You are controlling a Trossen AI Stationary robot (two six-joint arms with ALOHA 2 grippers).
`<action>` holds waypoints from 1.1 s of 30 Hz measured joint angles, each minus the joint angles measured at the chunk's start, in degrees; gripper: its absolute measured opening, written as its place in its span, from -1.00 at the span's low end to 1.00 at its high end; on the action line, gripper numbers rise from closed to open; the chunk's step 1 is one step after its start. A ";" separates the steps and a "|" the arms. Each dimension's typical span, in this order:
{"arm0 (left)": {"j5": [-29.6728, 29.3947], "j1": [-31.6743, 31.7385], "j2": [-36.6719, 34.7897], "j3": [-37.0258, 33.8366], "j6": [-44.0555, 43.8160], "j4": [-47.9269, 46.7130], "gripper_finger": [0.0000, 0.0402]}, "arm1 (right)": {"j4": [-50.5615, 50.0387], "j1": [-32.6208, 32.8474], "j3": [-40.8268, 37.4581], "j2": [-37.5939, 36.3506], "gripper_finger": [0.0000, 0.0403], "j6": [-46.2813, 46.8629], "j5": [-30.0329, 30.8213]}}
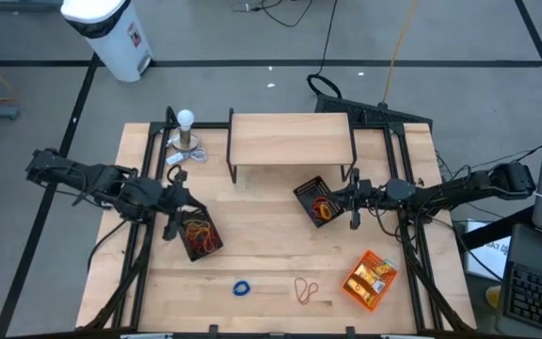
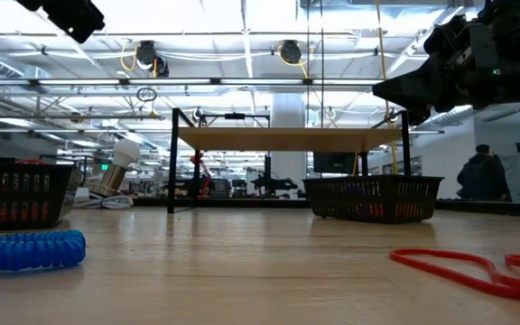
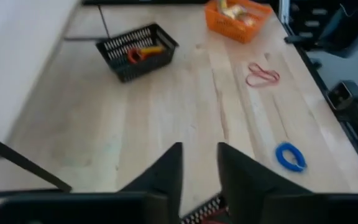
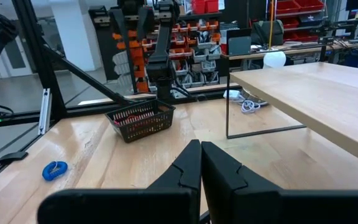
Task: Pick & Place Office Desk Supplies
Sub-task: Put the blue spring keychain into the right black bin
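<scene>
A blue coiled band [image 1: 242,287] and a red rubber-band loop [image 1: 306,289] lie flat on the table near its near edge. Yellow-and-white packets [image 1: 373,275] lie in the orange tray [image 1: 354,288]. Two black mesh trays hold red and orange bands: the left tray [image 1: 199,235] and the right tray [image 1: 315,200]. My left gripper [image 1: 182,209] hovers at the left tray's far-left corner, open and empty [image 3: 201,168]. My right gripper [image 1: 339,200] hovers beside the right tray, shut and empty [image 4: 201,165].
A low wooden shelf on black legs [image 1: 290,139] stands at the far middle of the table. A light bulb with a cord [image 1: 186,132] sits left of the shelf. Bare wood lies between the two mesh trays and along the near edge around the blue band [image 3: 289,155].
</scene>
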 joint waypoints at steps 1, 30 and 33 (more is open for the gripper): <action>-0.84 0.01 0.00 0.00 0.24 0.66 -0.58 | 0.00 0.00 0.00 0.00 -1.00 0.00 0.00; 25.77 29.56 -20.04 -14.47 9.31 18.25 -1.00 | -6.04 -2.79 0.00 -11.26 -1.00 2.33 -4.57; 22.94 29.06 -24.49 -16.74 7.65 18.60 -1.00 | -10.77 -6.09 0.00 -14.88 -1.00 3.69 -7.74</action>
